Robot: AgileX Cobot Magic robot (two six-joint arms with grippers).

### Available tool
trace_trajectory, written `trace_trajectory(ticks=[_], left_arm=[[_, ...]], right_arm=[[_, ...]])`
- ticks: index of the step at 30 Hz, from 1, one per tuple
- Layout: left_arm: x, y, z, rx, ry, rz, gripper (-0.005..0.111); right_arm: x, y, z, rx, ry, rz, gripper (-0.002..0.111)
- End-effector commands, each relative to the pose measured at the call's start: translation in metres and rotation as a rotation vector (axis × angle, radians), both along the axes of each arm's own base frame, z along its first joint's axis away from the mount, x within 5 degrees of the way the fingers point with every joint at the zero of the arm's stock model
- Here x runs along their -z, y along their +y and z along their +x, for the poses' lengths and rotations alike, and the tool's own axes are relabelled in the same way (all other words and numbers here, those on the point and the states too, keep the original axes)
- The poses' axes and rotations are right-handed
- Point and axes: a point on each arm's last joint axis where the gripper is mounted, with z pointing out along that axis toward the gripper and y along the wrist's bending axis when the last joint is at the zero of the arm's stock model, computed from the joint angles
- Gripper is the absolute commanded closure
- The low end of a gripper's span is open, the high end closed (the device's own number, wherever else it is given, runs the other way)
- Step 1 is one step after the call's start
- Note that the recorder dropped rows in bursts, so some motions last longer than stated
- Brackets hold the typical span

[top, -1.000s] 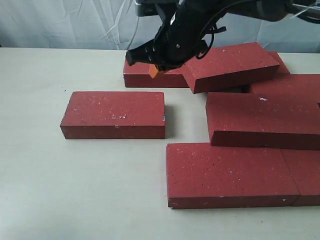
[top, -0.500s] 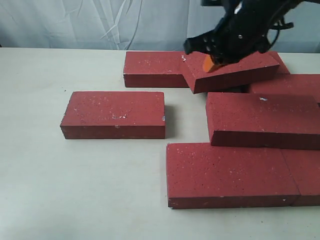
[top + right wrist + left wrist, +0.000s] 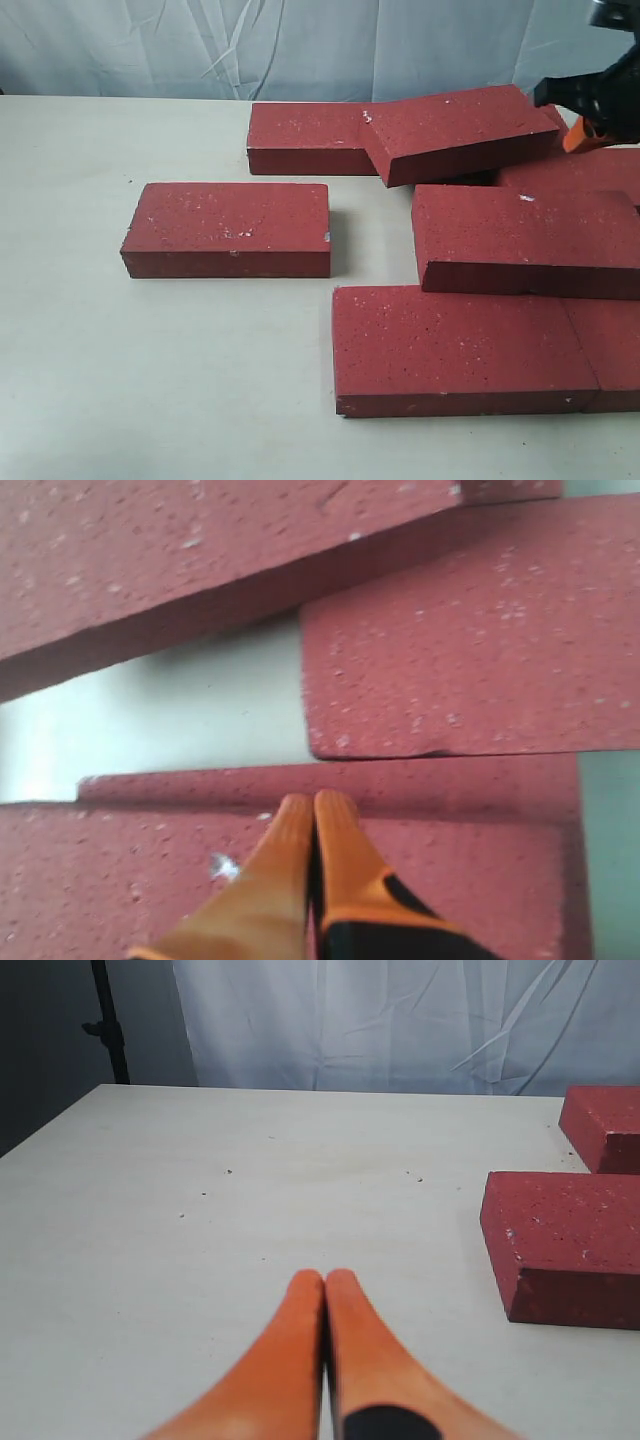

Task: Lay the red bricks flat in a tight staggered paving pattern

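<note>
Several red bricks lie on the pale table. One [image 3: 228,228] lies flat and alone at the left. Another [image 3: 305,137] is flat at the back, and a tilted brick [image 3: 460,130] rests skewed on it and its neighbours. A further brick [image 3: 525,238] overlaps the front brick [image 3: 455,345]. My right gripper [image 3: 579,136] hangs shut and empty at the far right edge, above the right-hand bricks. In the right wrist view its tips [image 3: 315,805] hover over a brick [image 3: 200,880]. My left gripper [image 3: 325,1280] is shut and empty over bare table, left of a brick [image 3: 570,1245].
A white cloth backdrop [image 3: 200,45] hangs behind the table. Bare tabletop [image 3: 150,370] stretches across the left and front. A dark stand pole [image 3: 105,1020] rises beyond the table's far corner in the left wrist view.
My right arm has swung from over the back bricks to the far right edge of the exterior view. No brick has moved.
</note>
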Motion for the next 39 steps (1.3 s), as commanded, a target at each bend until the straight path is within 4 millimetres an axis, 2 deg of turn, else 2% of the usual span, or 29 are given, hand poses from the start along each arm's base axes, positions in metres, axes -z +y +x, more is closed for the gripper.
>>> trace_trajectory(ticks=[1, 10, 18, 24, 31, 39], left_arm=[[0.001, 0.0, 0.0, -0.001, -0.008, -0.007, 0.107], [0.001, 0.0, 0.0, -0.001, -0.008, -0.007, 0.107], [0.001, 0.0, 0.0, -0.001, -0.008, -0.007, 0.107], [0.001, 0.0, 0.0, -0.001, -0.008, -0.007, 0.107], [0.001, 0.0, 0.0, -0.001, -0.008, -0.007, 0.107], [0.001, 0.0, 0.0, -0.001, -0.001, -0.007, 0.107]], right_arm=[[0.009, -0.012, 0.005, 0.038, -0.006, 0.008, 0.109], [0.05, 0.013, 0.024, 0.029, 0.033, 0.077, 0.109], [0.073, 0.055, 0.032, -0.101, 0.067, 0.055, 0.109], [0.056, 0.064, 0.034, -0.228, 0.144, 0.049, 0.109], [0.054, 0.058, 0.022, -0.331, 0.285, -0.036, 0.109], [0.043, 0.054, 0.007, -0.391, 0.392, -0.071, 0.109]])
